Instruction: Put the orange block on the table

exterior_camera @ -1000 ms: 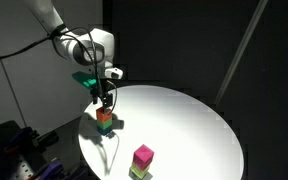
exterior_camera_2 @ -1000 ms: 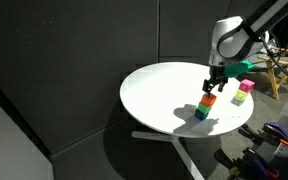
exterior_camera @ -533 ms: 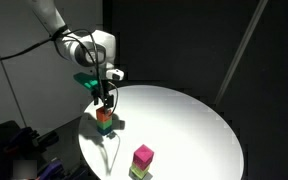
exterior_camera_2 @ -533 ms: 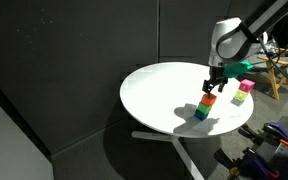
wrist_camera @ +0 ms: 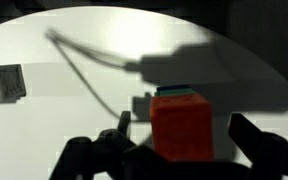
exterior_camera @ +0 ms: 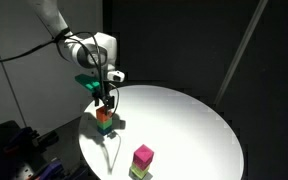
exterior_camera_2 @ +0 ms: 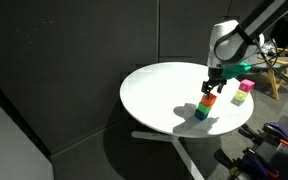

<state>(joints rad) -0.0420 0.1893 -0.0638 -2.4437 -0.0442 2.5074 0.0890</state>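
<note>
Two dark fingers (wrist_camera: 122, 138) of the gripper (wrist_camera: 179, 128) stand spread to either side of the orange block (wrist_camera: 181, 130) in the wrist view. A sliver of white surface (wrist_camera: 74, 50) shows on each side, so the jaws look open and not yet pinching. Judged from that, the step in hand is the grasp. The gripper should close squarely on two opposite side faces, centred so that neither finger arrives first and shoves the block sideways. It should also sit low enough to grip well, yet catch the orange block alone and not the green cube (exterior_camera: 105, 126) beneath it. Once the block is held, a straight lift clear of the green cube before any sideways travel would keep that cube from being dragged. The bare white middle of the surface offers room to set the block down, away from the pink cube (exterior_camera: 143, 154) stacked near the edge closest to that camera. In both exterior views the orange block (exterior_camera_2: 208, 100) tops a short stack close to the edge of the surface nearest the arm, directly under the gripper (exterior_camera: 105, 103) and well apart from the pink cube. It is a small orange-red cube with flat faces and crisp edges, about the size of its neighbours, and it sits level on the stack.
</note>
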